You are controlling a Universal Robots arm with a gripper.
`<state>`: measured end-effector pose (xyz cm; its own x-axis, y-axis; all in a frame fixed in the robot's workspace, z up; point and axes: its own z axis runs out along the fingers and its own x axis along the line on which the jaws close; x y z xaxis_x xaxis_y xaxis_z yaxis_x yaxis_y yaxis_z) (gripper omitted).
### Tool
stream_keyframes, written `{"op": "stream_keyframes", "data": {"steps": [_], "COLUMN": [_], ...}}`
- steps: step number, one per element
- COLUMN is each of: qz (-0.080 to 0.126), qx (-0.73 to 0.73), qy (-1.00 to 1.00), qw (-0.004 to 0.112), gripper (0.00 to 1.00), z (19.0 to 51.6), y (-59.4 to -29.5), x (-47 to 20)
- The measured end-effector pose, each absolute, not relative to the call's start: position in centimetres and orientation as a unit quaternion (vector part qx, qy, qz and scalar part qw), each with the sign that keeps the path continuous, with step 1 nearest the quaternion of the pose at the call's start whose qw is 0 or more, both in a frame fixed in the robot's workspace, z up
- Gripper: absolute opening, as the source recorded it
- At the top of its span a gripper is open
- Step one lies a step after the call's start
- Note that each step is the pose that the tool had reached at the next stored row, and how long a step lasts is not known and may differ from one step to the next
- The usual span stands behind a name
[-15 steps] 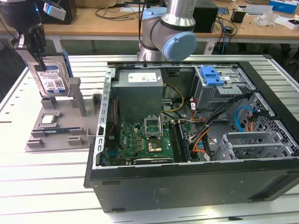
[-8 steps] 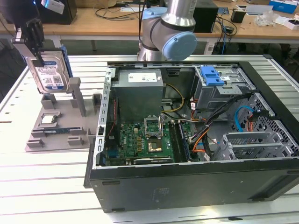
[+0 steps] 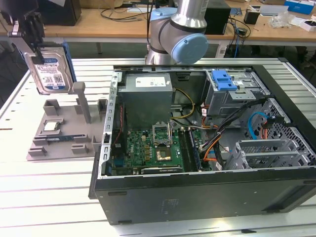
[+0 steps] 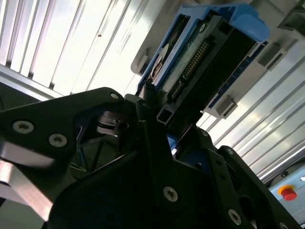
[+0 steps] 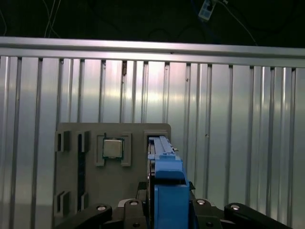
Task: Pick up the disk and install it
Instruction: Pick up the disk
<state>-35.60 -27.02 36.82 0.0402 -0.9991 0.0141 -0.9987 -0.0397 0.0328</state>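
Observation:
The disk (image 3: 50,70), a silver hard drive with a white-and-blue label and blue side rails, hangs upright at the exterior view's left, just above the grey fixture (image 3: 64,140). My gripper (image 3: 37,55) is shut on its upper edge from above. In the second wrist view the disk (image 4: 190,71) shows end-on with its connector row, clamped between the black fingers (image 4: 143,107). In the first wrist view its blue rail (image 5: 164,164) stands edge-on over the fixture's slot (image 5: 155,137), with the gripper (image 5: 167,202) around it.
A small silver CPU chip (image 3: 51,126) lies in the fixture. The open computer case (image 3: 256,148) fills the exterior view's right, with a grey drive cage (image 3: 237,96) topped by a blue caddy (image 3: 223,79). The arm's base (image 3: 177,34) stands behind the case.

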Motion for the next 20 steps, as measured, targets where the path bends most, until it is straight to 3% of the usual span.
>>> {"op": "stream_keyframes", "data": {"steps": [20], "qz": [-0.006], "qx": [0.721], "qy": [-0.693], "qw": [0.017], "gripper": [0.37], "z": [41.9], "y": [-26.8], "x": [-35.6]}}
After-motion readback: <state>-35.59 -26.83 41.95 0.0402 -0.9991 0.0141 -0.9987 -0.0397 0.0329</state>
